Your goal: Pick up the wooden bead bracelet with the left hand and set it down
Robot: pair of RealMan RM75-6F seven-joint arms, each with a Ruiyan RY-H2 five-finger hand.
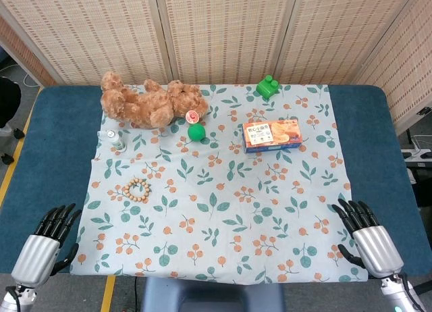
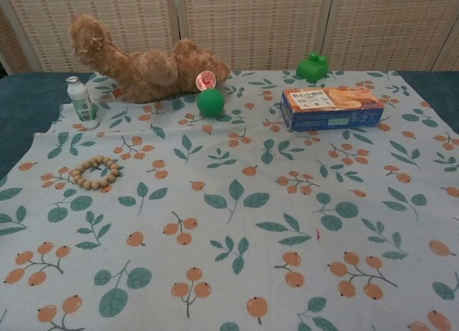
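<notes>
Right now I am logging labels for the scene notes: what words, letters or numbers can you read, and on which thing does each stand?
"C", white on a small red round badge at the teddy bear.
Biscuit box: dark characters on a white label on the top and a pale label on the front side, both too small to read.
Small white bottle: green label, print too blurred to read.
Nothing else bears text.

A woven bamboo folding screen [image 1: 223, 32] stands at twelve o'clock behind the blue table [image 1: 47, 143]; grey floor [image 1: 17, 119] at nine o'clock.
</notes>
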